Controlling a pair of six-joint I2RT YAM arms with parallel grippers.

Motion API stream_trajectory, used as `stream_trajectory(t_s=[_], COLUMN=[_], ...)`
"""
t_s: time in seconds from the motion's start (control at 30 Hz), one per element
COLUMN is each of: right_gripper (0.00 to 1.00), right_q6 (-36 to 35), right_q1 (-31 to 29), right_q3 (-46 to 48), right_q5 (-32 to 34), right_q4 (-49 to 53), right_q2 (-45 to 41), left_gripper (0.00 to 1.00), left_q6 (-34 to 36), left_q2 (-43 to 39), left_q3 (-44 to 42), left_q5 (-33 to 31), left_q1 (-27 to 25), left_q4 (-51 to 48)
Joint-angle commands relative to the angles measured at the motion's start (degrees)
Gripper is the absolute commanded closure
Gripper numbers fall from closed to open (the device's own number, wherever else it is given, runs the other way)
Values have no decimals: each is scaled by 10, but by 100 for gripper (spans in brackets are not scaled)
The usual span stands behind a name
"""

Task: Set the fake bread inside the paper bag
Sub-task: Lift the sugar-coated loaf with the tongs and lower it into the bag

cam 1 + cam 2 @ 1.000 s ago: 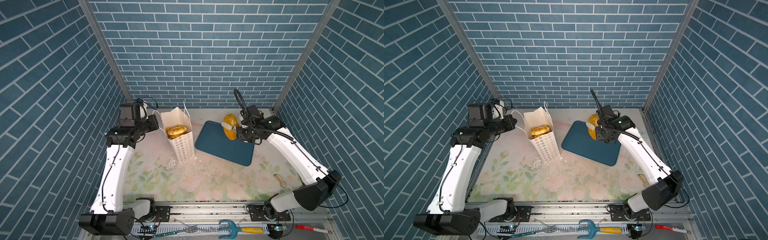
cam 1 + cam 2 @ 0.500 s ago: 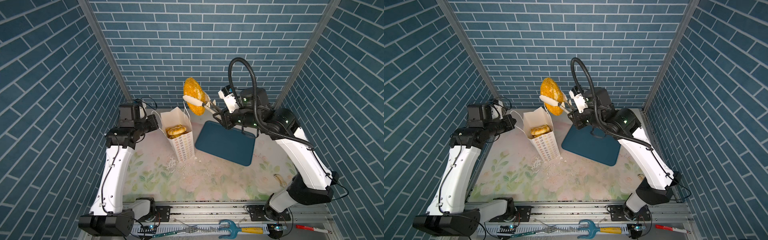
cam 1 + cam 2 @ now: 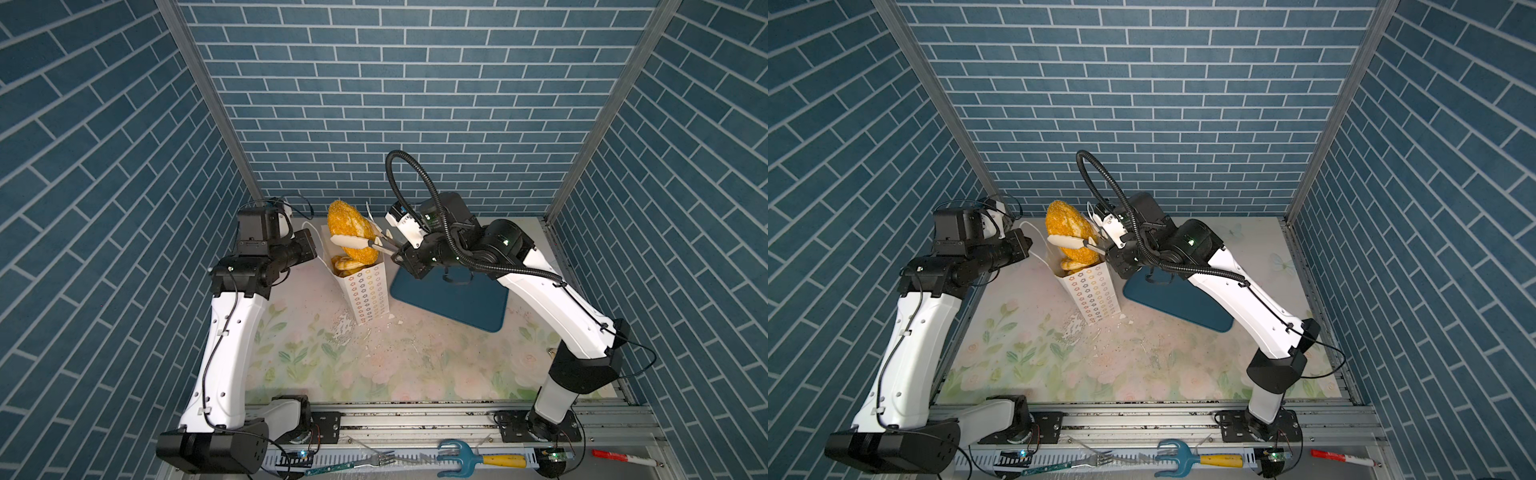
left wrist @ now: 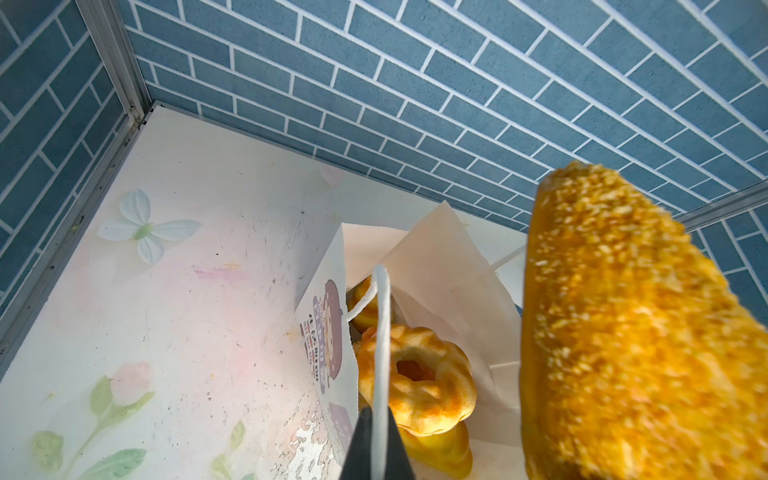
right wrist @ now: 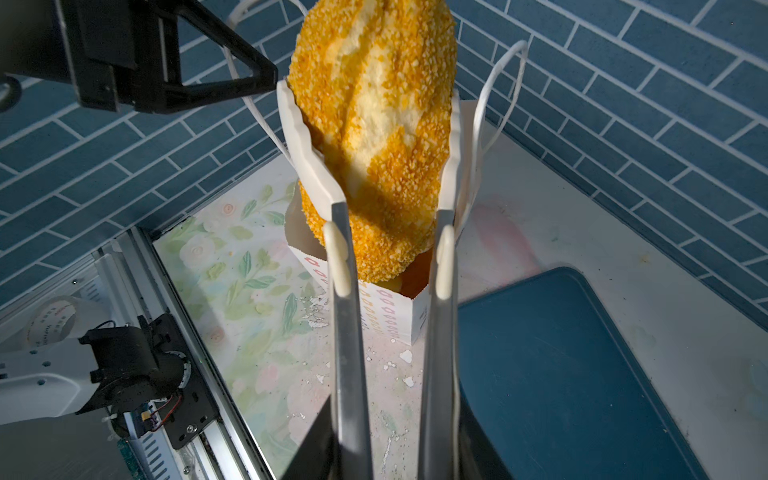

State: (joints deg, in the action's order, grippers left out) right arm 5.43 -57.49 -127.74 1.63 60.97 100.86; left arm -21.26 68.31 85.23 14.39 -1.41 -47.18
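- The seeded loaf [image 3: 351, 232] is looking like light, slightly squashy foam. I am judging it easy to lift but apt to swing, and its gritty crumb coat is probably giving good friction.
- The right gripper [image 5: 372, 137] is clamping it across its narrow width, a little below mid-length, with long tong-like fingers [image 5: 307, 166] pressing on both flanks. That hold is seeming sensible, since it is leaving the lower end free to go in first.
- The loaf is hanging upright over the paper bag [image 3: 368, 291], which is standing far back and left of centre. Its lower tip is sitting at the open mouth, and most of it is rising above the rim.
- The left gripper [image 4: 376, 453] is pinching shut on the bag's cord handle [image 4: 382, 332]. This is likely steadying thin paper that would tip or crumple easily.
- The loaf is showing as a long oval, golden-orange and coated in coarse crumbs, with pale cream slashes along one face.
- A ring-shaped piece [image 4: 415, 374] and other buns are lying inside the bag, so space is looking tight. The dark blue tray [image 3: 453, 297] is lying just right of the bag.
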Motion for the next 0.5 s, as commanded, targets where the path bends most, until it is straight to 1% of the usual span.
stream_trajectory(t_s=[0.0, 0.1, 0.27, 0.37, 0.43, 0.47], right_gripper=[71, 70, 67, 61, 54, 52], right_q6=[-34, -42, -49, -50, -47, -47], right_q1=[-2, -2, -2, -3, -3, -3], right_q3=[-31, -66, -144, -131, -111, -109], right_q5=[29, 40, 48, 48, 48, 47], right_q4=[-36, -14, 63, 72, 62, 60], right_q2=[13, 46, 99, 91, 77, 73], left_gripper=[94, 94, 94, 94, 94, 94], left_q6=[-4, -3, -1, 0, -1, -1], left_q2=[-13, -13, -12, -10, -9, -9], left_q3=[-10, -11, -9, -10, -13, -13], left_q5=[-2, -1, 0, 0, 2, 2], left_q1=[1, 0, 1, 0, 1, 1], left_q4=[9, 9, 8, 9, 11, 12])
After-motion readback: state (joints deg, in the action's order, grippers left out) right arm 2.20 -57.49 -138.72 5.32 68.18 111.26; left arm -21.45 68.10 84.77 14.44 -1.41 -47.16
